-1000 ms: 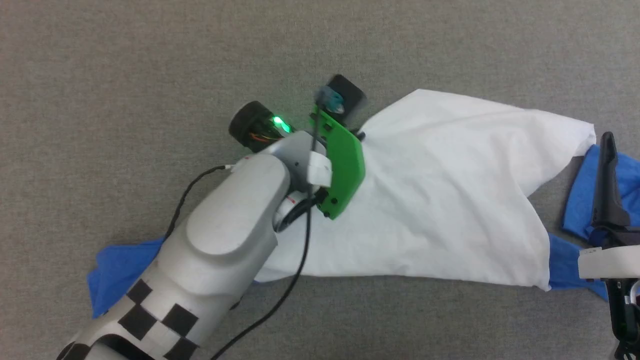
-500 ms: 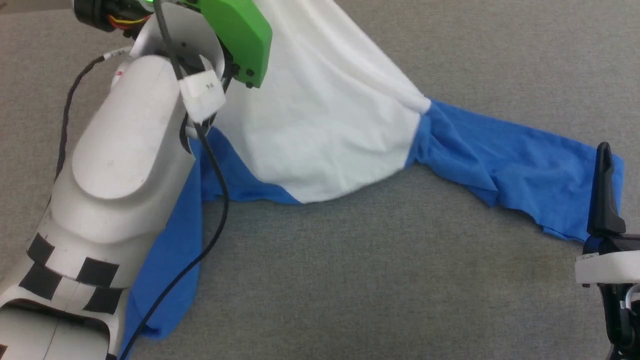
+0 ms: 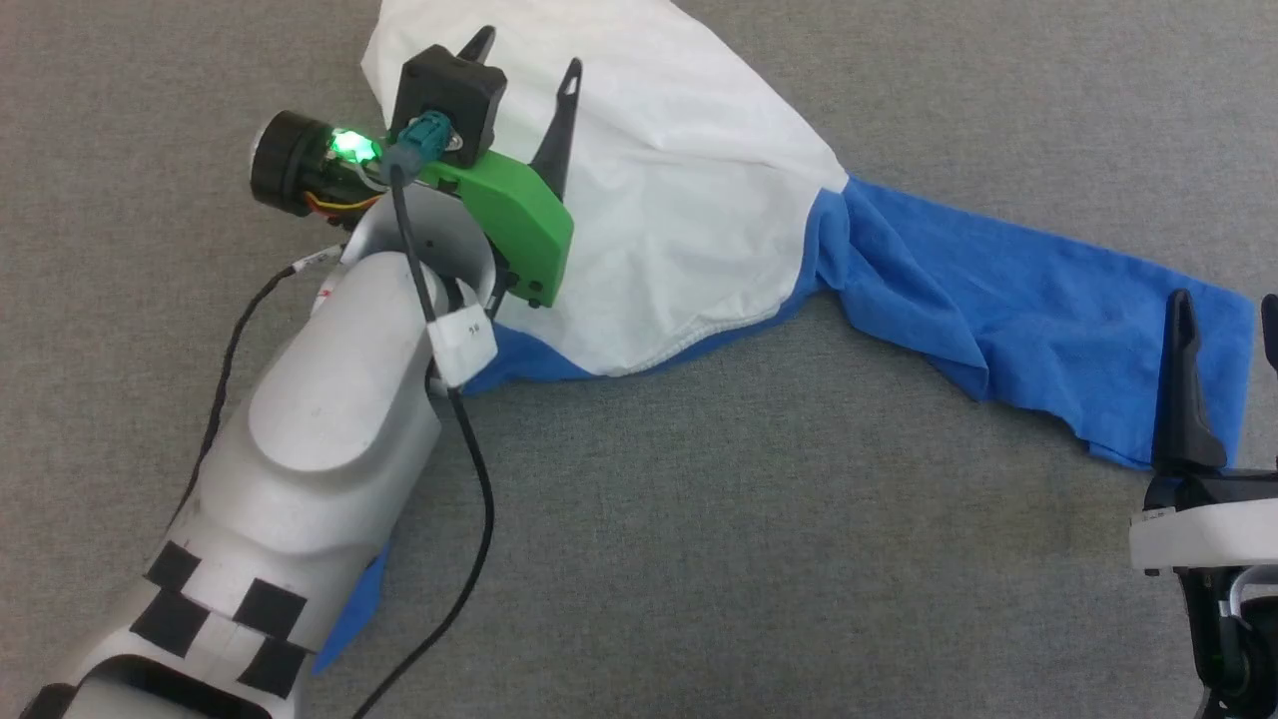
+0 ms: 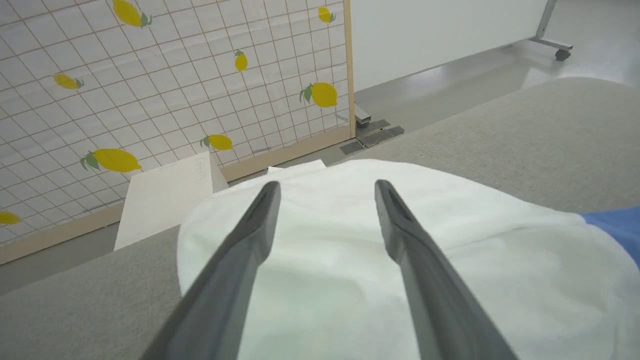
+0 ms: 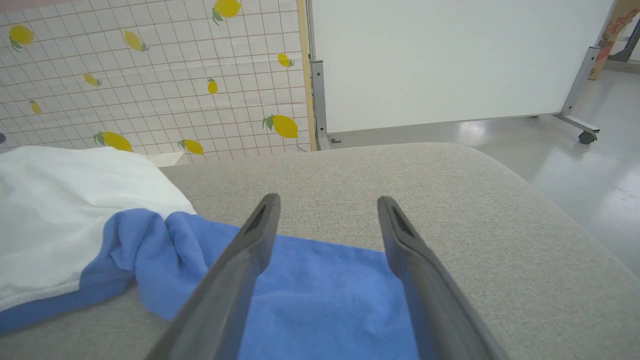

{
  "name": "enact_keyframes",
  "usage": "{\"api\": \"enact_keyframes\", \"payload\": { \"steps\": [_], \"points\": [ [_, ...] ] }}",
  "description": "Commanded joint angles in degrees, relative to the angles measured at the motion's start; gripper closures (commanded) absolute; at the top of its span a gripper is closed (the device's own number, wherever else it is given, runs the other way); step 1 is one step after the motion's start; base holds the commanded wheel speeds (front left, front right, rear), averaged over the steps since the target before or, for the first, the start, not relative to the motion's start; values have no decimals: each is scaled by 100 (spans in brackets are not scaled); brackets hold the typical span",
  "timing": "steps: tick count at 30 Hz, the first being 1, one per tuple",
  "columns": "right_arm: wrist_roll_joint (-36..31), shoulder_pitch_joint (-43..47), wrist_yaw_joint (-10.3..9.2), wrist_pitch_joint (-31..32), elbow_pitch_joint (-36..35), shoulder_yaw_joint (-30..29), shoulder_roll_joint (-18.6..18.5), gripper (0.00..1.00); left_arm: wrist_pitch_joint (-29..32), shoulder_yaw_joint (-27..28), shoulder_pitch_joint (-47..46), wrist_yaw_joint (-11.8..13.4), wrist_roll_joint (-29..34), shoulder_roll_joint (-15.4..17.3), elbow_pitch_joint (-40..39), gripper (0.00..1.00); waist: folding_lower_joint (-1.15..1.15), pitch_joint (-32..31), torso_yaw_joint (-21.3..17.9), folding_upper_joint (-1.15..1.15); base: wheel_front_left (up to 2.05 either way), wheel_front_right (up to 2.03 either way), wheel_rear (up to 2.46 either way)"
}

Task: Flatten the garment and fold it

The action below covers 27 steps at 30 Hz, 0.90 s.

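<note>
The left gripper [image 3: 524, 80] is held wide open over the white part of the garment [image 3: 679, 200] — nothing is gripped. The right gripper [image 3: 1226, 310] is opened too, empty, over the blue sleeve [image 3: 1048, 320].

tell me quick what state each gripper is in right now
left gripper: open, holding nothing, over the white part of the shirt
right gripper: open, holding nothing, over the blue sleeve

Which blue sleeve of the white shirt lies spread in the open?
The long blue sleeve by the right pincer; the other hides mostly under the pale left forearm.
</note>
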Motion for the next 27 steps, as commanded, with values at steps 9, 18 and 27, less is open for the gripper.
{"api": "enact_keyframes", "payload": {
  "steps": [9,18,27],
  "points": [
    [-120,180,-9,136,-54,-7,4,0,-1105,467,1029,450,-350,-10,-1092,0,0,-528,267,0,0,0,0],
    [-106,386,-9,268,-240,-2,4,0,-1518,1100,3304,1095,-726,200,-2990,0,0,-741,494,0,0,0,0],
    [20,560,-9,308,-221,29,4,0,-1566,1765,5055,988,-402,-437,-4008,0,0,-729,650,0,0,0,0]
  ]
}}
